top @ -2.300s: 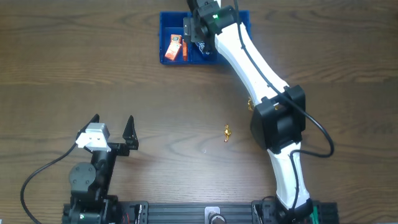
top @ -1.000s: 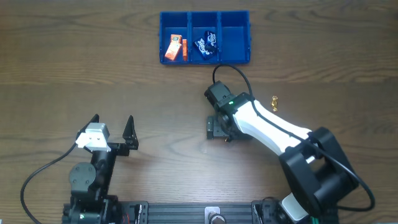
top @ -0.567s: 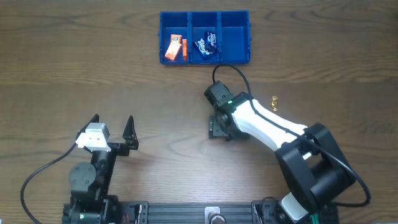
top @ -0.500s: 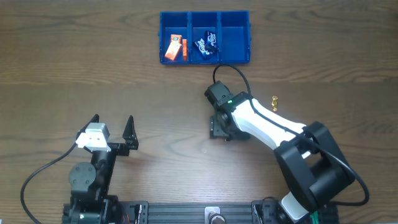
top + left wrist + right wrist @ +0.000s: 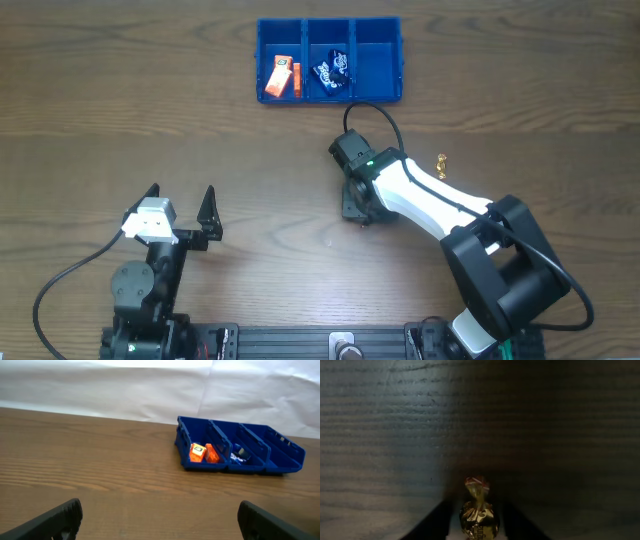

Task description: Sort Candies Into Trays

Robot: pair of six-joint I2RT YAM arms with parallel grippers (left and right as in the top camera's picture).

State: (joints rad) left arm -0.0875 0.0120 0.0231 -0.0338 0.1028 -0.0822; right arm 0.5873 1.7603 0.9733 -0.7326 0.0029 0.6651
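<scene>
A blue tray [image 5: 402,70] with three compartments stands at the table's far side; it also appears in the left wrist view as the tray [image 5: 270,462]. Orange candies [image 5: 281,78] lie in its left compartment and dark blue candies [image 5: 333,72] in the middle one. My right gripper [image 5: 357,212] is down on the table's centre. In the right wrist view this gripper [image 5: 477,512] is closing on a gold wrapped candy [image 5: 479,517] resting on the wood. A second gold candy [image 5: 441,162] lies to the right of that arm. My left gripper [image 5: 181,192] stays open and empty at the near left.
The tray's right compartment [image 5: 378,60] holds nothing I can see. Bare dark wood [image 5: 150,110] stretches between the grippers and the tray. The right arm's white link [image 5: 430,205] runs diagonally across the right half of the table.
The right arm came back from over the tray to the table's centre and lowered over a gold candy. In the last half second its fingers narrowed around it. The left arm kept still.
</scene>
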